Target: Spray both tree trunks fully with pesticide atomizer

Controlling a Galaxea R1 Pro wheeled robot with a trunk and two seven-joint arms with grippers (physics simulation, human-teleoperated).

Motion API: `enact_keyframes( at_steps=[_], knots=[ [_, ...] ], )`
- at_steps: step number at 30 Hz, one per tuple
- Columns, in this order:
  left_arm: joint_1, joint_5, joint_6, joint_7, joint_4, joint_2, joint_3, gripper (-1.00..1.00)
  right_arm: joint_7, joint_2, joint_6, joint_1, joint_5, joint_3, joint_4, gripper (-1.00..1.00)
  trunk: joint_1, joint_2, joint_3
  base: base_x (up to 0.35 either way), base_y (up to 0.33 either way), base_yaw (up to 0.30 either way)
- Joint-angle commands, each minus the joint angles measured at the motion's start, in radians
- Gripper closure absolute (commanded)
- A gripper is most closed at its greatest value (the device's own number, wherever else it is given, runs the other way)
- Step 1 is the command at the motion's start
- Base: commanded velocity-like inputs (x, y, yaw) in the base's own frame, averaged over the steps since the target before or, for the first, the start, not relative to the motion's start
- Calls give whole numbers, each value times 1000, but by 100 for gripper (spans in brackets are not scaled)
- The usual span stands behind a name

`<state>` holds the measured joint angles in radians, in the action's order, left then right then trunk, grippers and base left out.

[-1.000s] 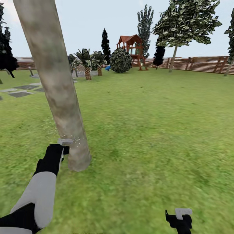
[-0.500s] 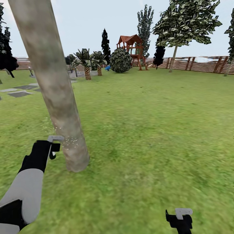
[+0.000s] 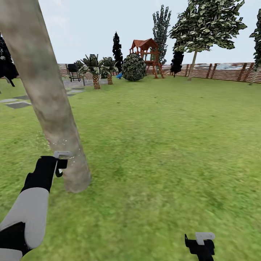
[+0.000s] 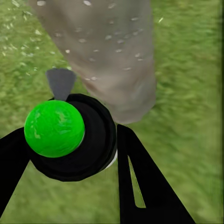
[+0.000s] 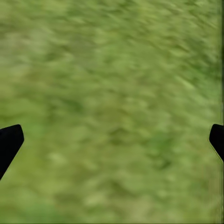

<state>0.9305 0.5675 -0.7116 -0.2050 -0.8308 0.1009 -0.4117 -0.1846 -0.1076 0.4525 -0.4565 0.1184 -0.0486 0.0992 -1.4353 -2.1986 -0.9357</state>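
The tree trunk (image 3: pixel 47 98), thick, pale and leaning, rises at the left of the head view. Fine white specks of pesticide (image 3: pixel 67 145) dot its lower bark, and they also show on the trunk (image 4: pixel 112 46) in the left wrist view. My left gripper (image 3: pixel 59 166) is shut on the pesticide atomizer (image 3: pixel 62 155), just left of the trunk's base. The atomizer (image 4: pixel 53 128) has a green ball top on a black body, and its grey nozzle (image 4: pixel 60 81) points at the bark. My right gripper (image 3: pixel 200 243) hangs low at the right, open (image 5: pixel 112 144) over bare grass.
Lawn (image 3: pixel 163 145) stretches to a brown slat fence (image 3: pixel 224 72). Far off stand a leafy tree with a pale trunk (image 3: pixel 193 65), a wooden play tower (image 3: pixel 146 54), a round shrub (image 3: pixel 134 67), short palms (image 3: pixel 96 70) and paving slabs (image 3: pixel 18 104).
My left arm drew back to the left, away from the trunk, still holding the atomizer. The view then shifted, so the trunk sits further left. The right gripper has kept its place.
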Motion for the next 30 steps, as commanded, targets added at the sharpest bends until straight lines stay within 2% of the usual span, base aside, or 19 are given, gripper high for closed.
enact_keyframes(
  at_steps=[1, 10, 19, 22, 30],
  knots=[
    [1, 10, -3, -10, -1, 0, -2, 100, -4, 0, 2, -1, 10, -5, -1, -100, 0, 0, -1, 0, -274, 0],
    [4, 9, -3, -8, -2, 8, -2, 100, -4, 0, 3, -1, 10, -5, -1, -100, 0, 0, -1, 0, -274, 11],
    [-6, 17, -3, 1, 2, 12, -11, 100, -4, 0, 3, -1, 10, -5, 0, -100, 0, 0, -1, 120, -261, 258],
    [-53, 20, -2, 3, 5, 11, -10, 100, -4, 0, 3, -1, 10, -5, 1, -100, 0, 0, -1, 182, -240, 215],
    [-68, 21, -3, 3, 12, 12, -11, 100, -4, 0, 3, -1, 10, -5, 1, -100, 0, 0, -1, 183, -240, 19]
  ],
)
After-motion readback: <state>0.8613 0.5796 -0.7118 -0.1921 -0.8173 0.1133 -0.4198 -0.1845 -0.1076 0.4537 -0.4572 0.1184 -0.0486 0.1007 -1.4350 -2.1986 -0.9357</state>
